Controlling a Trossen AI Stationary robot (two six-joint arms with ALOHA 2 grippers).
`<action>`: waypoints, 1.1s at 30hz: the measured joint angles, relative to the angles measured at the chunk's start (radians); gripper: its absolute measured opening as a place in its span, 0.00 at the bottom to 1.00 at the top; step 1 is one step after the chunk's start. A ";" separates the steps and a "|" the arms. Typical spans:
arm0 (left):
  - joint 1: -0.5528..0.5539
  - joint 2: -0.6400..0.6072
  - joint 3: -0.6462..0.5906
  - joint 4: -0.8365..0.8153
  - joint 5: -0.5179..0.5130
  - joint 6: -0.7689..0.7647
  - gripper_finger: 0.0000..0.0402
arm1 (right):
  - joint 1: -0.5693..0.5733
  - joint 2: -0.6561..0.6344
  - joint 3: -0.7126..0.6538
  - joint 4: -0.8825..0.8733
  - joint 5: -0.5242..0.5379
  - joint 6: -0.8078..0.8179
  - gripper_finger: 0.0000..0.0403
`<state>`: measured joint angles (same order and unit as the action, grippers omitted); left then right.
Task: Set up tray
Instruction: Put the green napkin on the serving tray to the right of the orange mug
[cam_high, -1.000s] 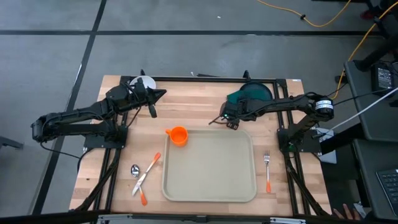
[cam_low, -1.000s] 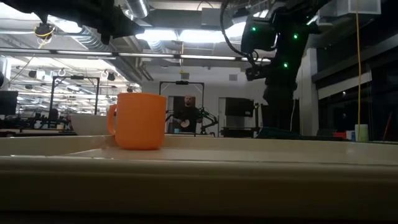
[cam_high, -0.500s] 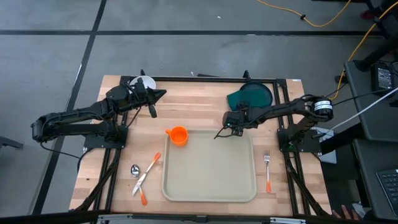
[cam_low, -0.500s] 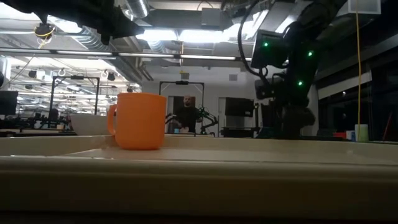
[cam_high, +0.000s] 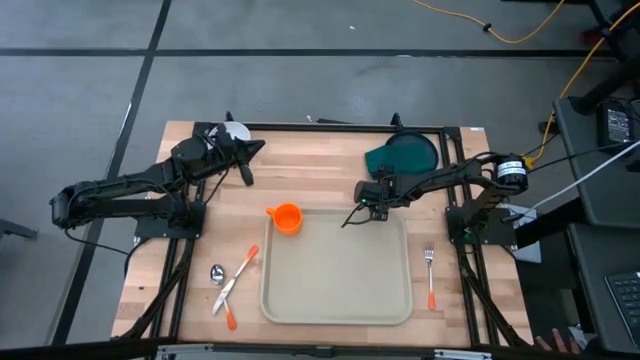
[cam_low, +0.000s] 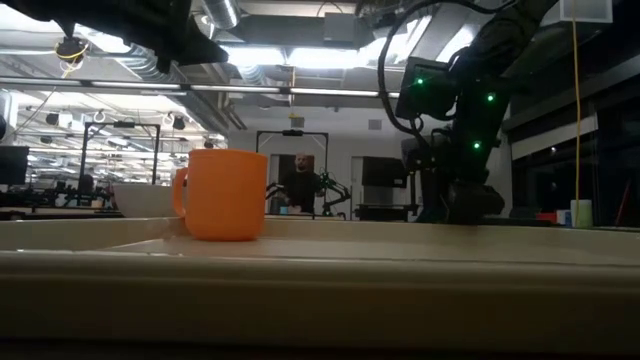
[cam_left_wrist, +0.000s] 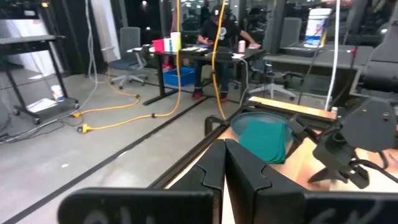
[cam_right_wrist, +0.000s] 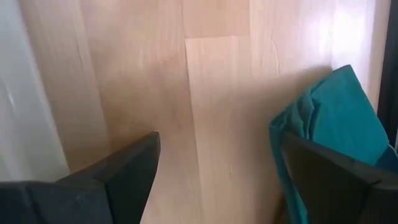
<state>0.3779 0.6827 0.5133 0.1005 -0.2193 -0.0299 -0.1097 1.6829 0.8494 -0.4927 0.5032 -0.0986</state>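
My left arm covers most of the white bowl (cam_high: 232, 131) at upper left; the teal cloth (cam_right_wrist: 329, 130) (lower right, my right wrist view) runs off-frame.

One tray (cam_high: 336, 265), one orange mug (cam_high: 287, 217), one teal plate (cam_high: 412, 150), one teal cloth (cam_high: 379, 160), one white bowl (cam_high: 232, 132), one fork (cam_high: 430, 276), one spoon (cam_high: 218, 273), one knife (cam_high: 237, 279), two arms.

Left gripper (cam_high: 256, 147) raised, jaws shut — right gripper (cam_high: 352, 217) low, jaws spread.
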 joint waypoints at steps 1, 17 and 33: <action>0.000 0.000 0.000 0.000 -0.005 0.000 0.01 | -0.001 0.000 0.000 0.002 0.000 0.000 0.84; 0.000 0.000 0.000 -0.007 -0.015 -0.010 0.01 | -0.008 -0.001 0.000 0.009 -0.056 0.114 0.84; 0.000 0.000 0.000 -0.009 -0.015 -0.010 0.01 | -0.067 -0.004 0.003 -0.010 -0.145 0.110 0.84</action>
<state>0.3779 0.6827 0.5133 0.0917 -0.2344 -0.0395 -0.1770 1.6787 0.8528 -0.5030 0.3581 0.0110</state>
